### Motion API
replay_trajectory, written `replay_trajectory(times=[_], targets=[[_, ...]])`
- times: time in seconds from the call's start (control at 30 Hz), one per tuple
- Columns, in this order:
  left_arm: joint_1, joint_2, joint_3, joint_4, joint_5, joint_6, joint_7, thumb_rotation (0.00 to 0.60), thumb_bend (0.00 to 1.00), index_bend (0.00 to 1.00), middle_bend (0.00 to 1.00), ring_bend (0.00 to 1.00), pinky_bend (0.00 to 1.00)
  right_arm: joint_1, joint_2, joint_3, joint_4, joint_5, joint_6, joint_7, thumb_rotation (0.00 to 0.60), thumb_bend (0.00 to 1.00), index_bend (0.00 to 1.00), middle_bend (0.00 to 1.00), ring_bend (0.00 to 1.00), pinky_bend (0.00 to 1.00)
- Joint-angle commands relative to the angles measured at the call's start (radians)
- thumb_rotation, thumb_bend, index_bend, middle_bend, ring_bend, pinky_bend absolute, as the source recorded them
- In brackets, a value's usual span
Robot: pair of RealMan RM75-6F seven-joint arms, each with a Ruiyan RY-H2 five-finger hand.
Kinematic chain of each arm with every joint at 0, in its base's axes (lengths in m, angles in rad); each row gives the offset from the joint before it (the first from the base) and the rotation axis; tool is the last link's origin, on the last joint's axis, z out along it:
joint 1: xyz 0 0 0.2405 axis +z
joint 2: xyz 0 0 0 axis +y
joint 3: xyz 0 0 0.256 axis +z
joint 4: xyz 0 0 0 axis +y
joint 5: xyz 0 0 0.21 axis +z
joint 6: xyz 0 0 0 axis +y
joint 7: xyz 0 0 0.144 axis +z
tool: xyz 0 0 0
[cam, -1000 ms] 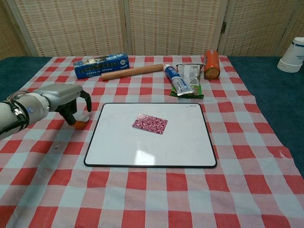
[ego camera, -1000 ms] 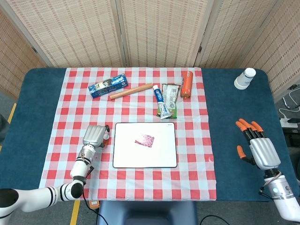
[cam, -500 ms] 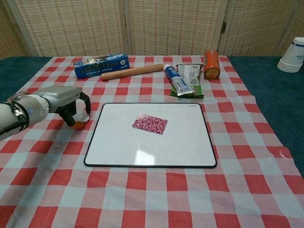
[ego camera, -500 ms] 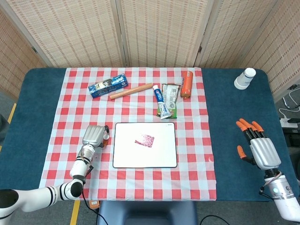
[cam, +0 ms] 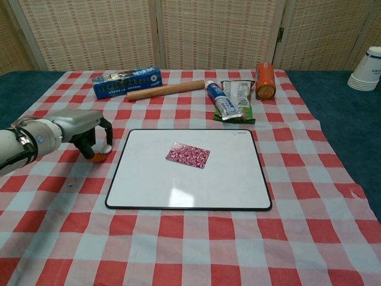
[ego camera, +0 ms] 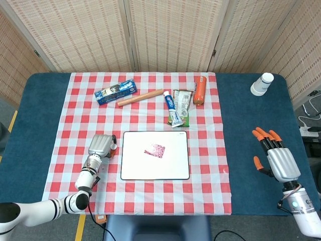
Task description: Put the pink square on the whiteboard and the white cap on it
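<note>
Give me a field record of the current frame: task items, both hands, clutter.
pink square: lies flat on the whiteboard
whiteboard: on the checked cloth, mid-table
white cap: beside the whiteboard's left edge, under the left hand's curled fingers; whether it is gripped cannot be told
left hand: over the cap, fingers curled down
right hand: fingers spread, holds nothing, over the blue table surface far right
clutter: blue box, wooden rod, toothpaste tube, orange bottle, paper cups

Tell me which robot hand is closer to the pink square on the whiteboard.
Left. The left robot hand sits just off the whiteboard's left edge, a short way from the pink square. The right robot hand is far off on the blue table, beyond the checkered cloth.
</note>
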Motion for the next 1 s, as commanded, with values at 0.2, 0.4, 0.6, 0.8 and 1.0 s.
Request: replay_trajectory(times=[0.2,0.4,0.6,0.8,1.0], targets=[[-0.001,0.014,-0.004,-0.008,-0.008,-0.002,0.007,0.6,0.36,0.46,1.0,1.0,1.0,-0.001,-0.001,-0.001,0.001,-0.002,0.002,-0.002,0.6,0.44,0.0,0.0,0.0,0.0],[0.001,0.015,-0.004,-0.01,-0.006,-0.004,0.003,0.6,0.36,0.46,1.0,1.0,1.0,-0.001,-0.001,0.0,0.0,0.0,0.003,-0.004,0.6,0.44,0.0,0.0,0.0,0.0],[-0.003,0.037,-0.012,-0.053,0.014,0.015,0.006,0.6,0.36,0.47,1.0,1.0,1.0,0.001,-0.002,0.0,0.0,0.001,-0.002,-0.007,0.6,0.44,0.0,0.0,0.0,0.0],[-0.05,0.054,-0.035,-0.158,0.009,0.048,0.084,0.6,0.36,0.47,1.0,1.0,1.0,0.001,0.001,-0.002,-0.005,-0.003,0.0,-0.009,0.6,0.44,0.0,0.0,0.0,0.0],[-0.148,-0.012,-0.063,-0.217,-0.032,0.066,0.209,0.6,0.36,0.47,1.0,1.0,1.0,-0.008,0.011,-0.007,-0.005,-0.019,0.02,0.013,0.6,0.44,0.0,0.0,0.0,0.0]])
